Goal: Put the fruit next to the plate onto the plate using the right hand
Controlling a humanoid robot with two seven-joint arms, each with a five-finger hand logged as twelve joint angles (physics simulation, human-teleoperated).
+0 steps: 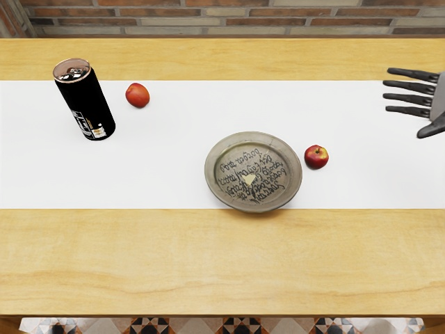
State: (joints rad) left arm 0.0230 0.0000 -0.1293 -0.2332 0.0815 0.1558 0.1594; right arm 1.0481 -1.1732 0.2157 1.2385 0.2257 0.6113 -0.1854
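The fruit to move is a small red apple, with a little yellow near its stem. It lies in the right middle of the frame, just beside the right edge of the plate, and I cannot tell if the 2 touch. The plate is grey, round and shallow, and nothing is on it.

The right hand is at the upper right edge of the frame, well apart from the apple. Its fingers are stretched out and spread, and it holds nothing.

I judge the apple to be light, firm and smooth. It is round, so it can roll if it is pushed from 1 side. The best hold is probably from above, with the fingers around its widest part.

A second apple lies in the upper left, near a black can that looks tilted. This one is far from the plate, so it is not the target.

The plate carries dark script lines around a pale heart shape, but I cannot read them. The can has a small pale label near its base, too small to read.
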